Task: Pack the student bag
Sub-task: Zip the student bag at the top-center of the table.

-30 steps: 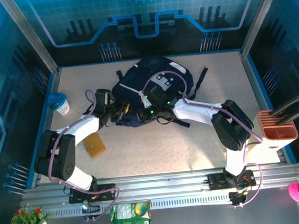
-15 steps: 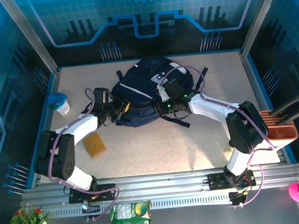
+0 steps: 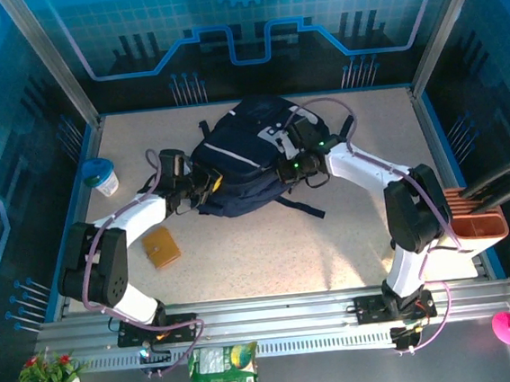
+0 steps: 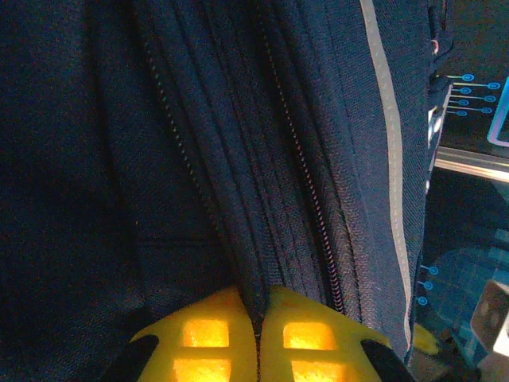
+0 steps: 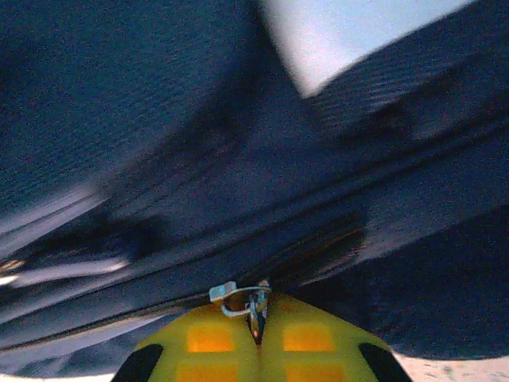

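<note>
1. Two arms are working on the student bag [image 3: 233, 148], which is lying flat at the middle of the counter [image 3: 332, 238], nearer its far edge than its near one.
2. The step in hand, as I am judging it, is getting the bag open. The zipper track [image 4: 306, 183] is looking open along the stretch seen from the left wrist, and nothing is going in yet.
3. The left fingers [image 4: 255, 325] are clenching tight, pinching a ridge of navy fabric just beside that track on the bag's left side. They seem to be bracing the cloth.
4. The right fingers [image 5: 258, 318] are also clenching, and a small metal zipper pull [image 5: 237, 291] is sitting pinched at their tips, on the bag's right side near the white patch [image 5: 350, 32]. That view is blurring, so I cannot tell how firmly the pull is seated.
5. The next move is calling for the right arm to draw the pull along the curve of the track while the left side is holding the fabric taut. Pulling off the line of the teeth is risking a jam or a slip off the tab.
6. A brown wallet [image 3: 162, 248] is lying near the counter's left edge, well apart from the bag. It is looking like a likely thing to pack once the mouth is open.
</note>
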`<action>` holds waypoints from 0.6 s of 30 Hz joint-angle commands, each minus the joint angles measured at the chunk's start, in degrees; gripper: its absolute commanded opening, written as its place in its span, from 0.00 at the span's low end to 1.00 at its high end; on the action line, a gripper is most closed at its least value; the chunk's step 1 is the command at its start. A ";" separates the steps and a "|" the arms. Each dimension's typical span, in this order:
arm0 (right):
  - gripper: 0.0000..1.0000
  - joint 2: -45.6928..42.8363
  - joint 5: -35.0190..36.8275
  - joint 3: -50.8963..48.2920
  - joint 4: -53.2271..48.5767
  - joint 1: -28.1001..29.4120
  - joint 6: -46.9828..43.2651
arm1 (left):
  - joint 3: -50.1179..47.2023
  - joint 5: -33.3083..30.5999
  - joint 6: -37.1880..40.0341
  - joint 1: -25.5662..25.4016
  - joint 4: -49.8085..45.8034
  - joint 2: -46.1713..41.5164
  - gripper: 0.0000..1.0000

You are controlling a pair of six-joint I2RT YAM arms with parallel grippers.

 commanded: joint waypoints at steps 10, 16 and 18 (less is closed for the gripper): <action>0.24 -2.75 1.66 3.23 -2.10 -4.74 6.09 | -1.07 0.52 -0.71 -1.80 -0.46 0.95 0.00; 0.52 -13.16 -9.84 -9.51 13.17 -4.67 7.73 | -1.42 -1.69 -2.83 -4.07 1.12 1.19 0.03; 0.55 -13.85 -13.56 -11.74 17.29 -4.35 9.11 | -1.56 -2.56 -3.43 -5.02 1.70 1.35 0.05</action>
